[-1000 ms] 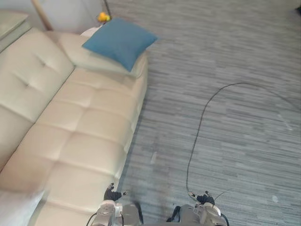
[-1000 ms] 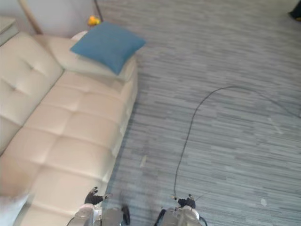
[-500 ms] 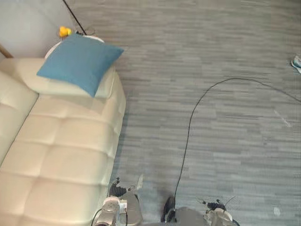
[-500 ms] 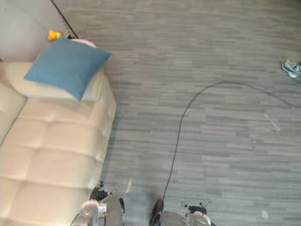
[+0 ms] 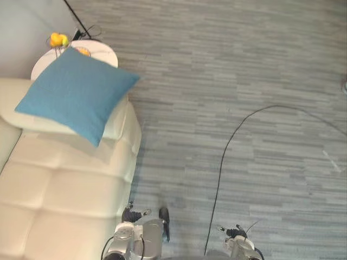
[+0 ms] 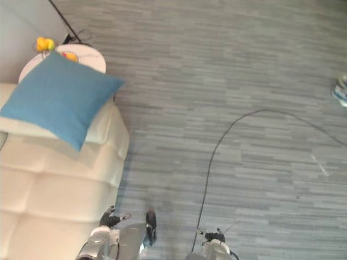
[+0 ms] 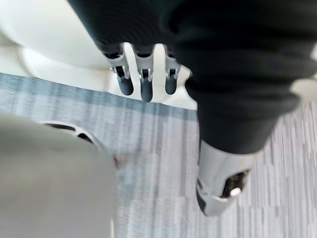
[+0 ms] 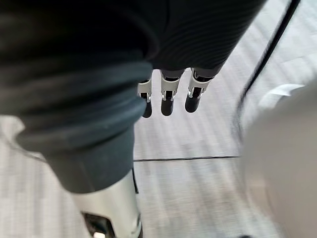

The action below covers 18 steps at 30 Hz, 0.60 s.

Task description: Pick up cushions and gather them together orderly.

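Far left, blue cushion [image 5: 76, 95] lay on sofa [image 5: 59, 200] armrest; left hand [image 7: 143, 82] and right hand [image 8: 167, 96] hung relaxed, empty.

A cream tufted sofa [image 5: 70, 195] stands on a grey striped floor [image 5: 244, 65]. One blue cushion [image 5: 76, 93] lies tilted on the armrest at the sofa's far end. Just beyond that end stands a small round white side table, which carries yellow round items [image 5: 56, 39]. A shoe [image 6: 341, 89] rests on the floor, well apart.
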Motion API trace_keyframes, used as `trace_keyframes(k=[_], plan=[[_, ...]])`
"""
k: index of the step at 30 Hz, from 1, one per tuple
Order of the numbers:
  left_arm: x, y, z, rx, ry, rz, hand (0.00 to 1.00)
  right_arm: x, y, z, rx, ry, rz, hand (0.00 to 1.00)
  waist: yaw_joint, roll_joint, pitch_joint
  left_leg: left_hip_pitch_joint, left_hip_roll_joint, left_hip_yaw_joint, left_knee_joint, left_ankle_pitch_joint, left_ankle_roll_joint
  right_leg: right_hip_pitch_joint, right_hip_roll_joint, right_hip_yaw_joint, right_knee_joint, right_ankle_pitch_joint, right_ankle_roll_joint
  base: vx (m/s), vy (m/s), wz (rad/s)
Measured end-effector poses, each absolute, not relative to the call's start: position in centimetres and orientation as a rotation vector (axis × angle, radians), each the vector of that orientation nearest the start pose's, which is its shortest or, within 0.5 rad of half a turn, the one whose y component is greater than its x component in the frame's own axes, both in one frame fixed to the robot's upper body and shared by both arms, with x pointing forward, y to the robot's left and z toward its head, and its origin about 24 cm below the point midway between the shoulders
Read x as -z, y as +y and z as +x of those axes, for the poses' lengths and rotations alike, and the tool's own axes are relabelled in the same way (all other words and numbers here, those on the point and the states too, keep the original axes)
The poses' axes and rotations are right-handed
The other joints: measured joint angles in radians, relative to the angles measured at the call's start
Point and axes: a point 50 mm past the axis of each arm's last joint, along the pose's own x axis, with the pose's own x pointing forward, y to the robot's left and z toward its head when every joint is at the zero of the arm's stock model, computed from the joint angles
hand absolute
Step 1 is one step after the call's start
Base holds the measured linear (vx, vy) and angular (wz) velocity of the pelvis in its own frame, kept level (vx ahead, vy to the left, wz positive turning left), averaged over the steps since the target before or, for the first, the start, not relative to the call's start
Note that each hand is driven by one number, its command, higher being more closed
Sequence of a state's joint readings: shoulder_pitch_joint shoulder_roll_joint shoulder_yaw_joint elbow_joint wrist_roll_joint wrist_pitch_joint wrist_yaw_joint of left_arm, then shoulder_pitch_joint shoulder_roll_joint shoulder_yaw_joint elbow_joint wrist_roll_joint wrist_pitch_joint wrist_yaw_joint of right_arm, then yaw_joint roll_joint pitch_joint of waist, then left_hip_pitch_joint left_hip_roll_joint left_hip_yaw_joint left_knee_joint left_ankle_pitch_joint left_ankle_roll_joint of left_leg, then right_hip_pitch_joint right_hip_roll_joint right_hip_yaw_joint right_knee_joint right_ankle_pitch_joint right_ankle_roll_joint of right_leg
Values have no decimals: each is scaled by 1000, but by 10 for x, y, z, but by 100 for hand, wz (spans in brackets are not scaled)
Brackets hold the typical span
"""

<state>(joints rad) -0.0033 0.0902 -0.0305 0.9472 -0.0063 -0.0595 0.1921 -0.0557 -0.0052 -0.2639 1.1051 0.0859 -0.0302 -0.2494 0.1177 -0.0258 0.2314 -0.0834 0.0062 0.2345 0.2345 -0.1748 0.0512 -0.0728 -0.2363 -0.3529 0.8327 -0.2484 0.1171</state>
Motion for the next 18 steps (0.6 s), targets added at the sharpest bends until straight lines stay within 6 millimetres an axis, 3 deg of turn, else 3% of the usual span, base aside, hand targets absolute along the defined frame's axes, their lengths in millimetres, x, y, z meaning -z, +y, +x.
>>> trace_keyframes(k=[1,4,5,6,7,8,9,10,12,13,14,15,18], plan=[[138,187,153,-187,876,184,0,153,-192,134,494,1026,80,0,-10,5,2,56,3,-16,-39,0,-1,-33,1,-40,-61,-29,-25,485,58,36],[137,186,155,-187,871,179,0,150,-194,138,491,999,71,0,-21,18,4,114,20,-57,-74,-6,-10,-108,38,-60,-277,-32,-46,392,-48,47],[138,185,153,-188,880,178,0,146,-195,144,479,965,57,0,-31,27,7,142,33,-79,-93,-11,-18,-152,80,-7,-429,14,-44,416,-144,65],[141,185,149,-188,897,180,0,144,-194,147,466,949,40,0,-42,28,6,163,41,-99,-95,-29,-44,-175,112,52,-577,106,-45,499,-184,68],[141,185,147,-190,903,179,0,144,-194,147,463,951,33,0,-45,26,5,174,41,-107,-95,-37,-55,-177,117,68,-617,139,-45,587,-309,116],[144,187,138,-204,925,177,0,146,-194,143,452,963,1,0,-57,7,-10,221,26,-160,-86,-101,-91,-177,110,135,-648,316,-74,603,-375,117],[146,183,135,-212,934,167,0,144,-204,144,449,956,-48,0,-53,54,-37,213,68,-201,-60,-119,-105,-193,124,100,-564,260,-99,605,-405,132],[147,178,134,-207,939,156,0,143,-210,145,452,952,-70,0,-54,75,-49,185,82,-220,-11,-126,-115,-192,127,74,-557,216,-101,590,-389,104],[148,172,132,-211,945,127,0,142,-216,143,460,960,-85,0,-54,118,-46,26,143,-215,294,-119,-126,-135,144,-9,-571,165,-127,419,-299,104],[147,172,133,-222,941,113,0,142,-218,142,461,963,-87,0,-54,126,-42,-7,164,-208,373,-110,-125,-113,153,-29,-583,156,-134,340,-240,85],[145,174,135,-244,920,92,0,142,-217,142,455,963,-94,0,-39,127,-30,-77,223,-158,544,-100,-111,-39,178,-72,-617,132,-148,341,-204,61],[142,177,139,-249,892,92,0,143,-217,141,451,967,-98,0,-22,114,-21,-106,247,-94,610,-111,-92,24,183,-99,-644,114,-159,401,-243,61],[139,178,144,-250,865,94,0,142,-215,144,446,956,-102,0,-16,86,-20,-189,244,12,565,-125,-69,103,176,-164,-712,112,-144,264,-143,71]])
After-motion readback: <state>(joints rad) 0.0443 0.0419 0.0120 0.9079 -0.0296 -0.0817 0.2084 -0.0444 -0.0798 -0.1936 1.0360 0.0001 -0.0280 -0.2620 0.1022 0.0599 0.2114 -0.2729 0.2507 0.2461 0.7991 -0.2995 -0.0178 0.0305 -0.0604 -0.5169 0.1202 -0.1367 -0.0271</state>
